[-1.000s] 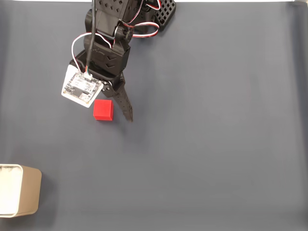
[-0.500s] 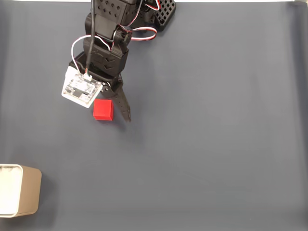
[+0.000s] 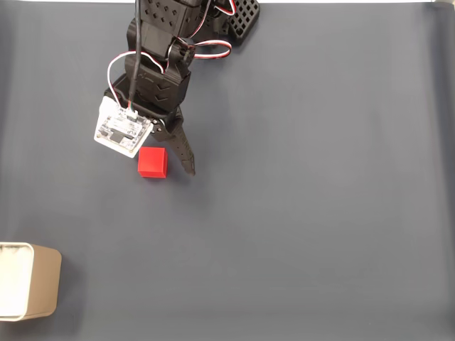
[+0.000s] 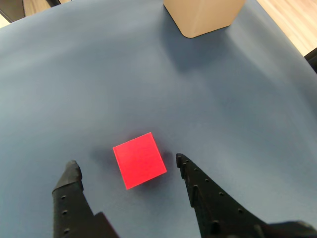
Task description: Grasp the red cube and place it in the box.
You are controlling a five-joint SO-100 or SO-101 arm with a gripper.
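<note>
The red cube (image 3: 152,162) rests on the dark grey mat, in the upper left of the fixed view. My gripper (image 3: 167,167) stands open just above it, one black finger (image 3: 182,151) reaching down past the cube's right side. In the wrist view the red cube (image 4: 139,159) lies between my two spread fingertips, and my gripper (image 4: 127,166) touches nothing. The tan box (image 3: 37,290) sits at the lower left edge of the fixed view, its white inside showing. The wrist view shows the box (image 4: 204,16) at the top edge, beyond the cube.
The arm's black body and a white circuit board (image 3: 123,129) hang over the mat above the cube. The dark grey mat (image 3: 306,213) stretches wide to the right and below. A wooden floor (image 4: 292,22) shows past the mat's edge in the wrist view.
The wrist and its white board have shifted slightly right. The cube and box stay where they were.
</note>
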